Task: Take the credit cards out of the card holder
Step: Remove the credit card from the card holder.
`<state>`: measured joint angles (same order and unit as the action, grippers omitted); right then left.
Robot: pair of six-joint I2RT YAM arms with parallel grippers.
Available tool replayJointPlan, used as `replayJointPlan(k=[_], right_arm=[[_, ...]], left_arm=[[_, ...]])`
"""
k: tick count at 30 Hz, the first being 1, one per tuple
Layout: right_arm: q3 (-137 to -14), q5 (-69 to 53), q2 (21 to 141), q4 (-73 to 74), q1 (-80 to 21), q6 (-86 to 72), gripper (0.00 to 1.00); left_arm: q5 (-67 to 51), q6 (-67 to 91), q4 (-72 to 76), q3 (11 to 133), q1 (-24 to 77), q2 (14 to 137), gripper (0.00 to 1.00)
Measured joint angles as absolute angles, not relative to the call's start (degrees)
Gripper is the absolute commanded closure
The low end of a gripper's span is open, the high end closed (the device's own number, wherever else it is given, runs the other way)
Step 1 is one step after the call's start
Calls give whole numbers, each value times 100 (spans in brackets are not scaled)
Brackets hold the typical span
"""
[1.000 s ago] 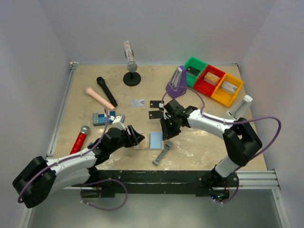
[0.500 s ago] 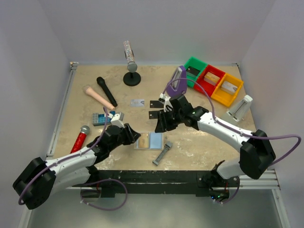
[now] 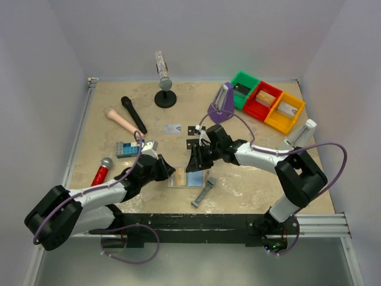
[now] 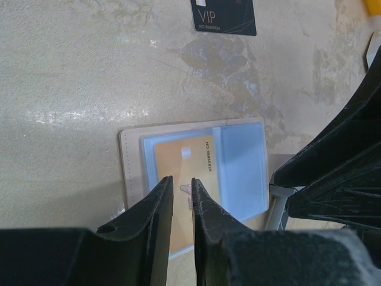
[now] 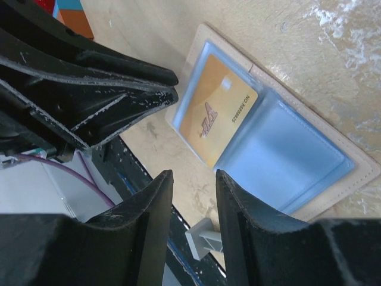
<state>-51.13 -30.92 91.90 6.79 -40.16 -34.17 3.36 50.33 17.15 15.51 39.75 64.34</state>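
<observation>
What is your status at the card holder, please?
Left end effector narrowly open, empty, above gold card. Right end effector open, empty, close alongside. Card holder open flat, gold card in its pocket.

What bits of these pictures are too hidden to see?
- The card holder, near edge, left wrist view: behind the left gripper.
- The black card, left wrist view: cut by the top edge.
- The grey bar, right wrist view: mostly behind the right gripper.

You have one silver-grey card (image 3: pixel 172 128), two black cards (image 3: pixel 195 130), one gold card (image 4: pixel 184 158) in one card holder (image 4: pixel 130 167), three bins (image 3: pixel 260 101), four microphones (image 3: pixel 134 114).
</observation>
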Motion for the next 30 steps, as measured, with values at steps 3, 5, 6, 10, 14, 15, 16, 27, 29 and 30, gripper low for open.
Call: replayJointPlan(k=[3,5,6,10,14,15,16,27,29,30], right_arm=[[-5113,-3107,9336,484,-4016,-3527,59],[-5116,-3105,9397,451,-4016,-3566,59],[-5113,-3103,9421,440,-4016,-3581,59],[-5116,-3076,9461,421,-4016,-3612,58],[-5116,-3044,9526,377,-4016,-3660,58],[-5113,-3022,9550,364,-4016,-3677,58],[-5113,-2995,9572,360,-4016,-3697,58],[-5109,-2967,9939,137,-4016,-3861,59],[-5107,-2971,9990,86,-4016,-3887,59],[-5107,-2974,10014,58,-4016,-3903,59]], left_arm=[[322,5039,1798,1544,3975,6539,80],[322,5037,1841,1531,3975,6541,81],[322,5039,1870,1522,3977,6541,82],[325,5043,1938,1481,3975,6554,86],[320,5048,2005,1411,3977,6667,89],[316,5050,2010,1411,3975,6716,90],[311,5050,2021,1411,3977,6751,90],[274,5164,2353,1354,3977,7170,99],[261,5190,2432,1354,3977,7227,100],[252,5194,2477,1352,3977,7258,100]])
